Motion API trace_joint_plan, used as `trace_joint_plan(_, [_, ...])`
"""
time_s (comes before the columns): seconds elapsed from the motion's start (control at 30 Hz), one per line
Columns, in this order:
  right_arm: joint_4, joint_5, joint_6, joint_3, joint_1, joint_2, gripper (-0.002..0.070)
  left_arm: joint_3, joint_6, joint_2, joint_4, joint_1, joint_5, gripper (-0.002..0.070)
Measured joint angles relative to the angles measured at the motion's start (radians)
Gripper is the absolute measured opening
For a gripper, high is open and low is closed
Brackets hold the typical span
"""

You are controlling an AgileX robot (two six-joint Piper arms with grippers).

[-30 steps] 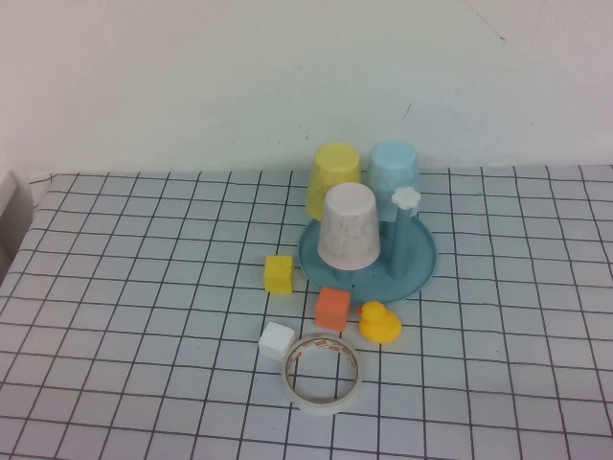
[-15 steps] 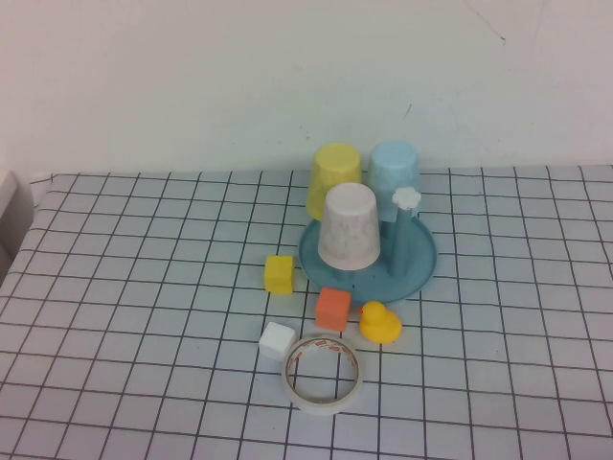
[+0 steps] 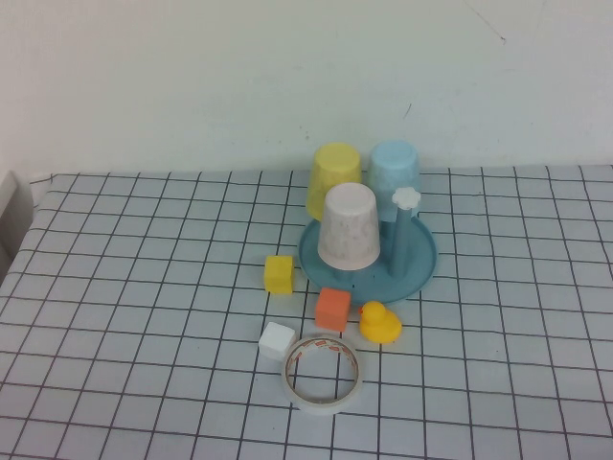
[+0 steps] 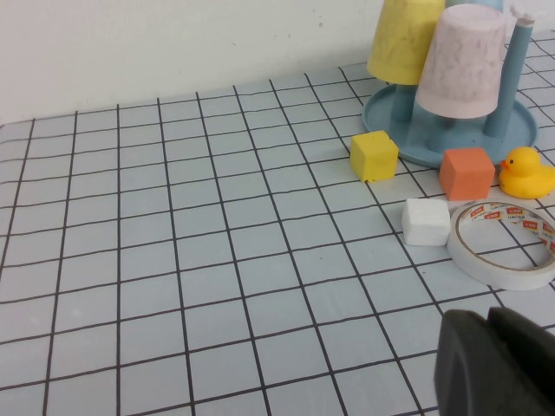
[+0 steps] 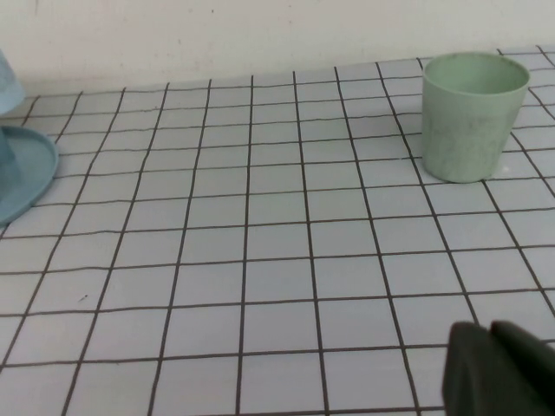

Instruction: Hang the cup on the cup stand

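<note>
Left pincer (image 4: 496, 364): seen only as a dark mass at the edge of the left wrist view, low over the gridded counter (image 3: 144, 316), well apart from the objects; it is closed. Nothing is held.

Right pincer (image 5: 499, 368): likewise a dark mass at the edge of the right wrist view, over bare counter; it is closed. A pale green cup (image 5: 473, 117) is seen upright beyond it, well apart.

Neither pincer is shown in the high view.

The cup (image 3: 349, 226): pale pink, inverted, set on the near-left side of the cup stand (image 3: 417, 268).

The cup stand: round teal tray, one bare peg with a white flower cap (image 3: 407, 197) just right of the cup. A yellow cup (image 3: 335, 177) and a light blue cup (image 3: 395, 171) are placed inverted behind.

Near objects: yellow block (image 3: 279, 274), orange block (image 3: 332, 310), rubber duck (image 3: 379, 323), white block (image 3: 276, 340), tape roll (image 3: 324, 373).
</note>
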Motion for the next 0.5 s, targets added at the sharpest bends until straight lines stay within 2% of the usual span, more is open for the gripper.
trace_joint_plan(0.5, [0.002, 0.002, -0.041, 0.0, 0.0, 0.0, -0.0001, 0.0, 0.0, 0.0, 0.0, 0.0, 0.0, -0.0001])
